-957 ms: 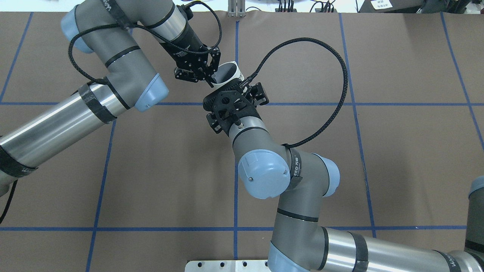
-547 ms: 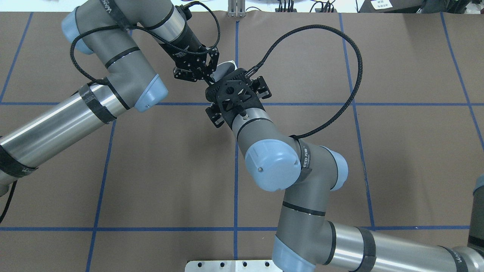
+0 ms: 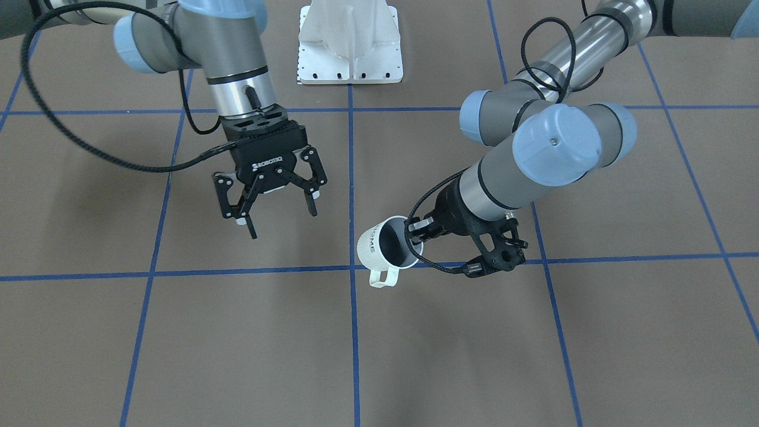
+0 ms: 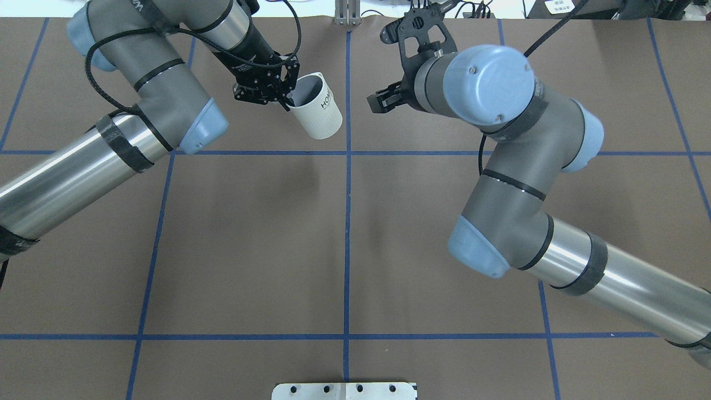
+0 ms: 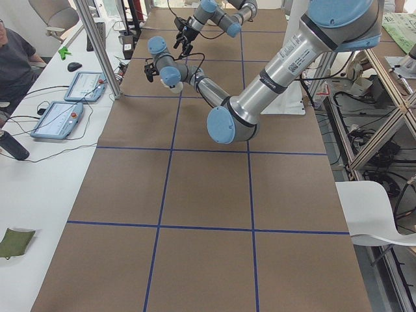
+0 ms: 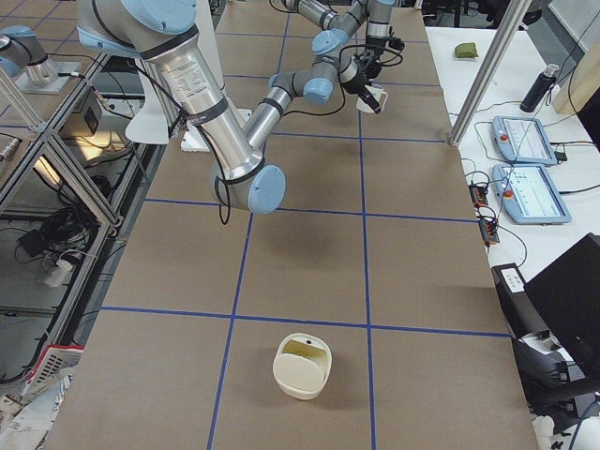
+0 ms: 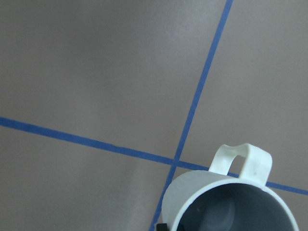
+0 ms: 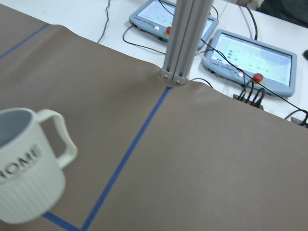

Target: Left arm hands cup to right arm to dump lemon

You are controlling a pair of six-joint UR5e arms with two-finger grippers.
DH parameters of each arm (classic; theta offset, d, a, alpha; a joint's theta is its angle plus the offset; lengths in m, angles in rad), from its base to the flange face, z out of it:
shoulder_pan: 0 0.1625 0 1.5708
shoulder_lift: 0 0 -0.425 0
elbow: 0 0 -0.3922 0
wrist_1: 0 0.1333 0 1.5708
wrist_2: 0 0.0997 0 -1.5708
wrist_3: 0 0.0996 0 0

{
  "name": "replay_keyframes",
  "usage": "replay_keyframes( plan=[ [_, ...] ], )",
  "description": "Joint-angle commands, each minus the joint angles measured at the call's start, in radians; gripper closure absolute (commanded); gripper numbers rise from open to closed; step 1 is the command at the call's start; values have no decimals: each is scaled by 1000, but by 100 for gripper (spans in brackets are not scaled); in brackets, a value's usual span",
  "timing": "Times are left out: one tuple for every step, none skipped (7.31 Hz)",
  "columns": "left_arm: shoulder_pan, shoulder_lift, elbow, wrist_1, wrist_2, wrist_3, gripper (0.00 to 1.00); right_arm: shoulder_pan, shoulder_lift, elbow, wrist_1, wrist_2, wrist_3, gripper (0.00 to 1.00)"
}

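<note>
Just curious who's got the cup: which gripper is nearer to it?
Left. The left gripper grips the cup by its rim; the right gripper hangs open off to its side, not touching.

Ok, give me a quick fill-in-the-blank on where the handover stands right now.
The left gripper holds the cup by its ___.
The right gripper is ___ and apart from the cup.
The cup's black lettering reads ___.
Missing words: rim; open; HOME.
</note>
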Motion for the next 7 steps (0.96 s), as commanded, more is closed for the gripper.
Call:
replay_keyframes(
  plan=[
    [-50, 72, -30, 1, 0, 119, 100, 124, -37, -5, -115, 202, 1, 1],
    [-79, 122, -60, 1, 0, 190, 100, 190, -64, -8, -162, 319, -14, 1],
    [-100, 203, -109, 3, 0, 283, 100, 261, -96, -10, -205, 428, -28, 1],
    [-137, 290, -161, 3, 1, 387, 100, 333, -157, -17, -227, 540, -65, 1],
    [-174, 398, -222, 1, 3, 510, 100, 385, -219, -28, -226, 592, -146, 1],
    [-220, 499, -282, 1, 3, 625, 100, 427, -271, -28, -227, 593, -250, 1],
    [-261, 583, -328, 1, 3, 733, 100, 485, -326, -28, -229, 594, -377, 1]
  ],
)
